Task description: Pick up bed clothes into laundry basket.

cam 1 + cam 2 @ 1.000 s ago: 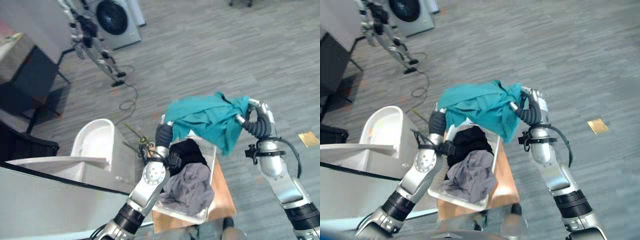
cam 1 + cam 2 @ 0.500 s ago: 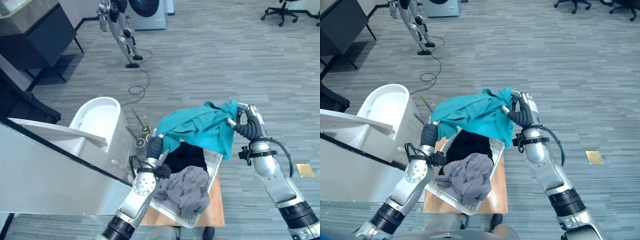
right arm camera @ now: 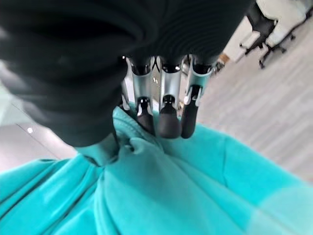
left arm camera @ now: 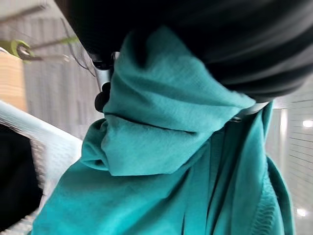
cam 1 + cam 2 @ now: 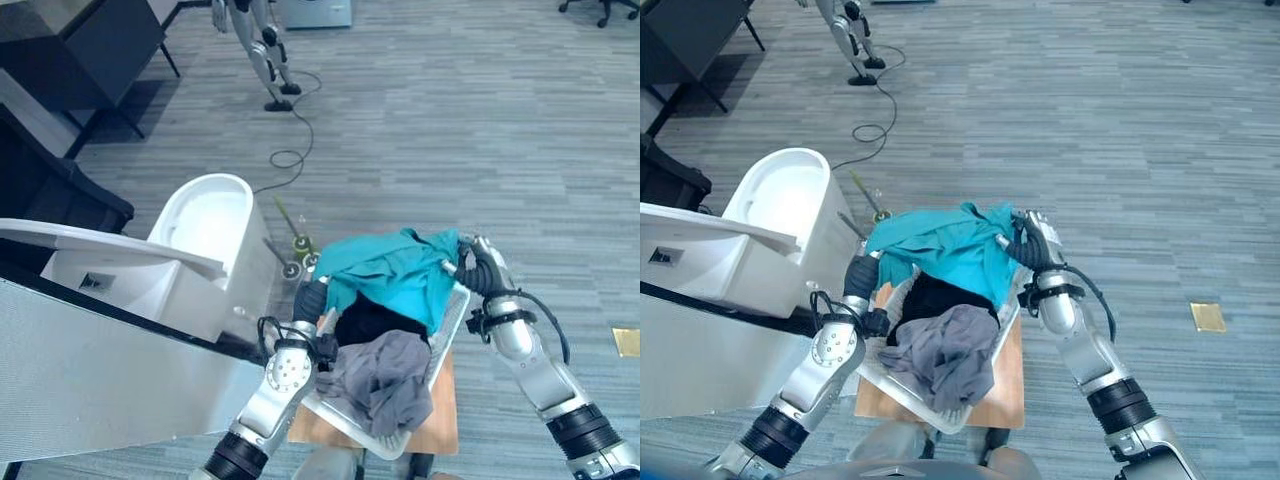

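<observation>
Grey striped carpet point(image 5: 480, 110) covers the floor of a large room. Low in the centre of the frame, a white mesh laundry basket point(image 5: 452, 325) sits on a small wooden stool point(image 5: 445, 425). Inside it lie a crumpled grey garment point(image 5: 385, 375) and a black garment point(image 5: 375, 322). A teal cloth point(image 5: 390, 280) is draped across the basket's far end, held up between both hands. The right hand point(image 3: 164, 110), at the cloth's right corner, has its fingers curled down into a bunched fold of the teal fabric. The left hand point(image 5: 312, 296) is at the cloth's left edge; its fingers are wrapped under the fabric, so I cannot tell how far they are closed. A white rounded tub point(image 5: 205, 225) stands at centre left, beside a white counter point(image 5: 110, 350).
</observation>
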Robot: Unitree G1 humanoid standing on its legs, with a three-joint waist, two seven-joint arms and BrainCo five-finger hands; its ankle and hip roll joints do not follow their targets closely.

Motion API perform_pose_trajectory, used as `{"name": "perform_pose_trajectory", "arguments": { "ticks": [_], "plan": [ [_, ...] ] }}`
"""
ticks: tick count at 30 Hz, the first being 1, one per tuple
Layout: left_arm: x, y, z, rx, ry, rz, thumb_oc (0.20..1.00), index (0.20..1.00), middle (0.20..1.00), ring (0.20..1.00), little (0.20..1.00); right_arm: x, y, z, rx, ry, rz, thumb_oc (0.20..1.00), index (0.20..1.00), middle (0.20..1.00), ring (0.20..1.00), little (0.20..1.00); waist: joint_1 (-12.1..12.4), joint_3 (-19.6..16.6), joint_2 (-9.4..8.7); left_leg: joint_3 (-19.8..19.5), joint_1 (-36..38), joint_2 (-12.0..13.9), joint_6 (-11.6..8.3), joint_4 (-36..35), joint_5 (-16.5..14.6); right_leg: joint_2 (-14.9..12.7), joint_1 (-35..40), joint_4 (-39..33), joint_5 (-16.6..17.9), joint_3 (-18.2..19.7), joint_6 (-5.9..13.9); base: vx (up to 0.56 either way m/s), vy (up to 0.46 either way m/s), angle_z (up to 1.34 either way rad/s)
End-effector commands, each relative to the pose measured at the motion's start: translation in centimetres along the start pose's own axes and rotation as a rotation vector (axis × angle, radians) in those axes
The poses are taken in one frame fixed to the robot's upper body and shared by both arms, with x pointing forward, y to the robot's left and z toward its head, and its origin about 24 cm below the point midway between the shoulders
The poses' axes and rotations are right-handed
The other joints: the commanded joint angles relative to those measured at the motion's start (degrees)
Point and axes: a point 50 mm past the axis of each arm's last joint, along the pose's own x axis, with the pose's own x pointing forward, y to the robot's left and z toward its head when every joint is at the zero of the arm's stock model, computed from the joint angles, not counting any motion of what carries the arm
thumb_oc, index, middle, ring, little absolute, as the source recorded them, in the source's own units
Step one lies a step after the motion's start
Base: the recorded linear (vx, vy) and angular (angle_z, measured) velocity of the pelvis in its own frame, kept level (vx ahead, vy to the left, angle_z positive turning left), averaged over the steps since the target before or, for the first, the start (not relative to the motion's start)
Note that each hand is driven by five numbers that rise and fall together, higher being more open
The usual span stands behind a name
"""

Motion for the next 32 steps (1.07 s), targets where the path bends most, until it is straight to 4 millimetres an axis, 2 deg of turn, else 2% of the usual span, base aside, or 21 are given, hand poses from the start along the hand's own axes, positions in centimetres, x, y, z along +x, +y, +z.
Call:
{"name": "perform_pose_trajectory", "arguments": {
  "ticks": [1,4,5,10,13,14,15,16,17,23,26,32],
  "plan": [
    [2.4,0.6,2.5,0.032,-0.146,0.036,0.200,0.200,0.200,0.200,0.200,1.2,-1.8,0.4,-0.016,-0.031,-0.072,0.200,0.200,0.200,0.200,0.200,1.3,2.4,-0.61,2.5,1.9,4.5,-5.97,0.4,-3.3,-2.1,-1.5,0.8,0.8,-0.7,2.95,-0.12,-0.013,0.14],
    [2.3,0.4,1.9,0.037,-0.123,0.029,0.200,0.200,0.200,0.200,0.200,1.2,-1.3,-0.1,-0.012,-0.010,-0.053,0.200,0.200,0.200,0.200,0.200,1.4,3.1,-0.77,2.1,0.7,4.6,-6.14,0.4,-2.9,-2.2,-2.4,0.8,0.9,-1.3,2.93,-0.05,-0.007,0.16],
    [2.0,0.2,0.8,0.040,-0.077,0.017,0.200,0.200,0.200,0.200,0.200,1.0,-0.4,-0.8,-0.008,0.023,-0.022,0.200,0.200,0.200,0.200,0.200,1.7,3.9,-1.12,1.8,-0.2,4.8,-6.24,0.4,-2.5,-2.1,-3.1,0.8,1.0,-1.6,2.88,-0.03,-0.016,0.20],
    [2.1,-1.0,-2.0,0.071,0.047,-0.015,0.200,0.200,0.200,0.200,0.200,1.4,1.2,-1.8,-0.031,0.080,0.019,0.200,0.200,0.200,0.200,0.200,1.5,5.7,-2.10,1.3,-2.4,5.1,-6.49,0.4,-1.7,-1.9,-5.0,0.8,1.5,-1.8,2.67,-0.04,-0.024,0.07],
    [2.6,-1.4,-2.4,0.091,0.066,-0.023,0.200,0.200,0.200,0.200,0.200,1.7,1.5,-2.1,-0.041,0.102,0.022,0.200,0.200,0.200,0.200,0.200,1.4,6.2,-2.40,1.3,-3.1,5.3,-6.64,0.4,-1.6,-1.8,-5.5,0.8,1.5,-1.9,2.68,-0.01,-0.012,0.02],
    [2.9,-1.6,-2.3,0.084,0.065,-0.018,1.000,1.000,1.000,1.000,1.000,1.8,2.0,-2.3,-0.038,0.121,0.032,0.200,0.200,0.200,0.200,0.200,1.1,6.4,-2.45,1.5,-3.4,5.3,-6.63,0.4,-1.6,-1.8,-5.9,0.8,1.4,-1.9,2.59,0.03,0.007,0.06],
    [3.0,-1.8,-2.3,0.079,0.067,-0.027,1.000,1.000,1.000,1.000,1.000,1.7,2.2,-2.4,-0.034,0.132,0.037,0.570,0.570,0.570,0.570,0.570,0.9,6.4,-2.48,1.6,-3.3,5.2,-6.57,0.4,-1.7,-1.8,-5.8,0.8,1.4,-1.6,2.55,0.03,0.007,0.07],
    [3.0,-1.8,-2.3,0.079,0.067,-0.027,1.000,1.000,1.000,1.000,1.000,1.7,2.2,-2.4,-0.034,0.132,0.037,0.570,0.570,0.570,0.570,0.570,0.9,6.4,-2.48,1.6,-3.3,5.2,-6.57,0.4,-1.7,-1.8,-5.8,0.8,1.4,-1.6,2.55,0.04,0.014,0.05],
    [3.0,-2.1,-2.4,0.090,0.068,-0.039,1.000,1.000,1.000,1.000,1.000,1.6,2.4,-2.7,-0.030,0.146,0.047,1.000,1.000,1.000,1.000,1.000,0.5,6.1,-2.52,2.0,-3.0,5.3,-6.48,0.4,-1.9,-1.9,-5.7,0.8,1.3,-1.2,2.58,0.05,0.014,0.01],
    [3.0,-2.0,-1.9,0.057,0.044,-0.027,1.000,1.000,1.000,1.000,1.000,0.9,2.6,-2.5,0.055,0.152,0.043,1.000,1.000,1.000,1.000,1.000,-0.6,5.2,-2.04,3.8,-1.0,5.1,-6.24,0.4,-2.9,-2.3,-4.4,0.8,1.3,0.2,2.85,0.05,0.019,-0.08],
    [2.4,-0.3,-0.1,-0.018,-0.038,0.029,1.000,1.000,1.000,1.000,1.000,-0.7,0.8,-1.4,0.167,0.088,-0.022,1.000,1.000,1.000,1.000,1.000,-1.6,3.9,-1.35,4.6,1.3,4.9,-5.95,0.4,-3.6,-2.6,-2.6,0.8,1.1,0.8,3.14,0.08,0.016,-0.21],
    [0.3,1.4,-0.1,-0.055,-0.046,0.050,1.000,1.000,1.000,1.000,1.000,-4.2,0.1,-1.8,0.246,0.104,-0.009,1.000,1.000,1.000,1.000,1.000,-2.1,1.0,-0.69,5.4,5.0,4.7,-5.69,0.4,-4.7,-3.2,1.0,0.8,0.5,1.3,3.41,0.05,-0.005,-0.15]
  ]
}}
